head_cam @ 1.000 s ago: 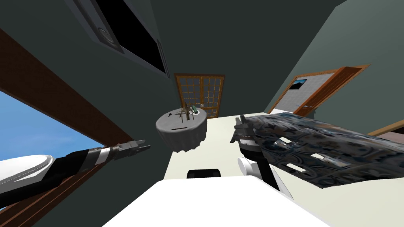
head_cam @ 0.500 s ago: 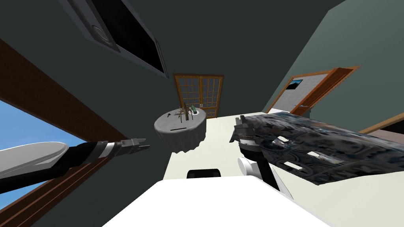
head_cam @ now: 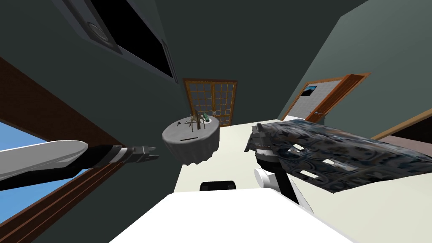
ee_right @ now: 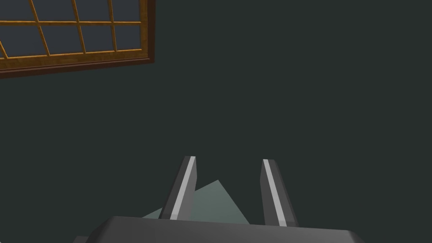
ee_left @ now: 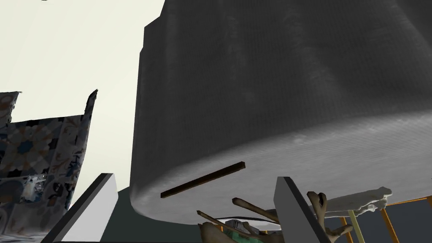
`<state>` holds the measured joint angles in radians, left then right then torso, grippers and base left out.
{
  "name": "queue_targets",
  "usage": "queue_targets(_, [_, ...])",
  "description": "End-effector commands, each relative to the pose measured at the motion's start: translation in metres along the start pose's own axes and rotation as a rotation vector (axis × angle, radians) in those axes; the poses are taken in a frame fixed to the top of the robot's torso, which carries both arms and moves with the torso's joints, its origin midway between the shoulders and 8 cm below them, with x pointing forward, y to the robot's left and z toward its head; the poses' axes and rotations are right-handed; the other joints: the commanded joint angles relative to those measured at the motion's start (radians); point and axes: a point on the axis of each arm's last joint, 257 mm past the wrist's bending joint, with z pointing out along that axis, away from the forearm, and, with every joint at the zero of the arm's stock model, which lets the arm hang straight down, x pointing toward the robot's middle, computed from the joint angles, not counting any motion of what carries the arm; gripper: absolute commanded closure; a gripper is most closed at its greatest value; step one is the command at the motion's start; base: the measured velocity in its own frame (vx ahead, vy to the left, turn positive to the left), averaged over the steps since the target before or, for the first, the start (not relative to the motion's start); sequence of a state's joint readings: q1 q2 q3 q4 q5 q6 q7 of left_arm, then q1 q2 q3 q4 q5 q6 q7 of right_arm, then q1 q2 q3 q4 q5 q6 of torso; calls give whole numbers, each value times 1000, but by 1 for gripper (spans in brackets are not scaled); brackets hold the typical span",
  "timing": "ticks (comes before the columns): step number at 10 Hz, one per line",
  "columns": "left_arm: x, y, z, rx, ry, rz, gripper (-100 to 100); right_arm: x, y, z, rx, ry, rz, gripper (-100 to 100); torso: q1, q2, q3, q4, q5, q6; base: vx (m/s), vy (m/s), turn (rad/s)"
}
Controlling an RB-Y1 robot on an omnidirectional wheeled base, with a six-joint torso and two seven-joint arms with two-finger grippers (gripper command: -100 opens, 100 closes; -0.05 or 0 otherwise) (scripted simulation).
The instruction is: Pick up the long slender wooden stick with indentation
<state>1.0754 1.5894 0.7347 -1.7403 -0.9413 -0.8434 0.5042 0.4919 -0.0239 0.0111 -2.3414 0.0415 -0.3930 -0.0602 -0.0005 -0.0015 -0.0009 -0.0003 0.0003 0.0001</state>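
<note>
Control: Grippers?
Operator: My left gripper [head_cam: 152,152], left of centre in the head view, has its fingers apart and holds nothing. The right gripper [ee_right: 228,161] is also spread.
Control: Stick?
Operator: The dark stick [ee_left: 202,180] lies flat on the round grey table [head_cam: 206,141] at mid-frame, untouched.

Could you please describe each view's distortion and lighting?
Head view: the wide, rolled lens splays the walls; the table leans with them. Left wrist view: the table's side shades dark, its top paler, setting off the dark stick beyond the open left end effector. Right wrist view: pale highlights edge the open right end effector; no glare.
</note>
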Motion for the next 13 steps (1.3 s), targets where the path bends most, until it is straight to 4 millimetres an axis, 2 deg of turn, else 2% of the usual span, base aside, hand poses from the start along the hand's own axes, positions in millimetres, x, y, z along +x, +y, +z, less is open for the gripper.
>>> queue_targets(1, [-5,0,2,9,21,26,-100,0,0,0,0,0,0,0,0,0,0,0,0,0,6,1,-8])
queue_targets(2, [2,7,0,5,76,37,-100,0,0,0,0,0,0,0,0,0,0,0,0,0,11,-3,-85])
queue_targets(4, [-7,5,5,20,95,76,-100,0,0,0,0,0,0,0,0,0,0,0,0,0,9,2,-22])
queue_targets(5, [-1,11,3,17,146,85,-100,0,0,0,0,0,0,0,0,0,0,0,0,0,14,-1,-89])
queue_targets(7, [-11,9,9,32,165,124,-100,0,0,0,0,0,0,0,0,0,0,0,0,0,10,3,-24])
queue_targets(8, [-7,14,9,32,215,137,-100,0,0,0,0,0,0,0,0,0,0,0,0,-1,14,-1,-81])
queue_targets(9, [-13,12,13,42,228,163,-100,0,0,0,0,0,0,0,0,0,0,0,0,0,13,3,-54])
queue_targets(10, [-9,18,12,41,272,170,-100,0,0,0,0,0,0,0,0,0,0,0,0,0,22,4,-93])
queue_targets(12, [-20,14,19,58,292,214,-100,0,0,0,0,0,0,0,0,-1,0,0,0,0,11,5,-26])
queue_targets(13, [-16,18,20,58,333,221,-100,0,0,0,0,0,0,0,0,0,0,0,0,-1,13,1,-94])
